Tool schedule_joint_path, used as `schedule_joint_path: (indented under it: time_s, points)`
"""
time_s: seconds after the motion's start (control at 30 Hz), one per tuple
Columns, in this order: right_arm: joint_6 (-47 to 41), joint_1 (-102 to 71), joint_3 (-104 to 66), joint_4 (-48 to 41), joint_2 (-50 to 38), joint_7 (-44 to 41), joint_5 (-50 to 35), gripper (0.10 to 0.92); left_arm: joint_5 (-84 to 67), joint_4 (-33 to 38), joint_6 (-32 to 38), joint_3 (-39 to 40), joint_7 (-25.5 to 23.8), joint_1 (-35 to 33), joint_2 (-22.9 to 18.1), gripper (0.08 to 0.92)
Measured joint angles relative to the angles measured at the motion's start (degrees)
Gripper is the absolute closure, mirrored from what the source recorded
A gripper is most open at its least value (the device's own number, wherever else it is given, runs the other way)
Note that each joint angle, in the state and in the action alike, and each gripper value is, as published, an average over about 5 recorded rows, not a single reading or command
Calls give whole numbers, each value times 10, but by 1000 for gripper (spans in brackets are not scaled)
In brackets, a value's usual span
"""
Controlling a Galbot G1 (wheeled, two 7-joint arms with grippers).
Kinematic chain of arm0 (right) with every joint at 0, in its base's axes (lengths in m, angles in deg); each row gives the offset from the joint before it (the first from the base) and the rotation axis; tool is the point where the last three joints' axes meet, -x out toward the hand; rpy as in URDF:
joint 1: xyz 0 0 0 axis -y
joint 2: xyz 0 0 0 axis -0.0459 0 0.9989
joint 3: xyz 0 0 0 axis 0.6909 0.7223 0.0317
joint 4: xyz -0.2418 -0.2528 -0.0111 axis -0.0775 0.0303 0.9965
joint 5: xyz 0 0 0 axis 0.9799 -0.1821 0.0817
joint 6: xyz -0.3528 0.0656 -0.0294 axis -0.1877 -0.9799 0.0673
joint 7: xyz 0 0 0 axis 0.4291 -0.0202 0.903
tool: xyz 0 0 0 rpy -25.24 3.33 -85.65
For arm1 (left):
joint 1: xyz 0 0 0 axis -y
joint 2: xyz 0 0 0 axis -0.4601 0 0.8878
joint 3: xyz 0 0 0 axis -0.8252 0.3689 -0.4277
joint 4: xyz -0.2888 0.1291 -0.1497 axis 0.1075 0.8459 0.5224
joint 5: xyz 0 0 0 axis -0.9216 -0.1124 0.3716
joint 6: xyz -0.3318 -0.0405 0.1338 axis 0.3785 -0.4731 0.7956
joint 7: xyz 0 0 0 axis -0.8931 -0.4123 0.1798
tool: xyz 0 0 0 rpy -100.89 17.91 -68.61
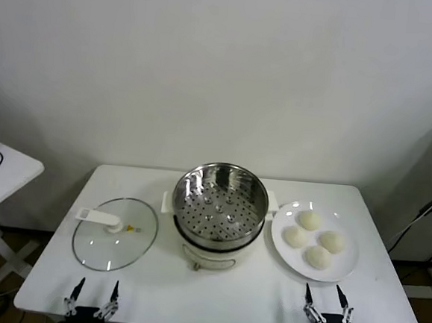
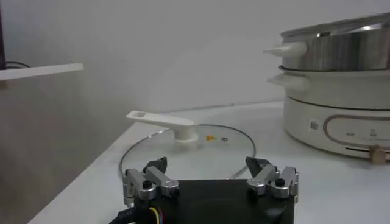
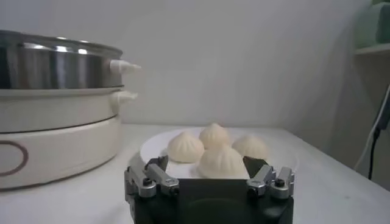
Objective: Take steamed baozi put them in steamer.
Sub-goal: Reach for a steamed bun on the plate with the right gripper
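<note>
Arms cut off; left tool (image 1: 92,294), right tool (image 1: 327,305) open.

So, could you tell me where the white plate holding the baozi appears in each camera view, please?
Head view: the plate sits right of the steamer, carrying four baozi.
Left wrist view: not in it.
Right wrist view: the plate lies beyond the open right gripper.
Shared landmark: the steamer, also in the left wrist view.

Illumination is bright, even and diffuse; shadows on the bench (image 1: 220,296) are faint. The steamer (image 1: 219,207) rim shows mild glare. Both wrist views are slightly soft.
</note>
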Motion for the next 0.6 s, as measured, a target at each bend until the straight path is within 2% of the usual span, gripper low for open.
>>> schedule_joint_path:
  time_s: [0.2, 0.6]
  points:
    - [-67, 34, -17, 29, -13, 7, -22, 203, 1, -3, 2, 0, 0, 1, 2, 177]
    - [-275, 186, -2, 44, -94, 7, -28, 203, -1, -6, 9, 0, 1, 5, 8, 177]
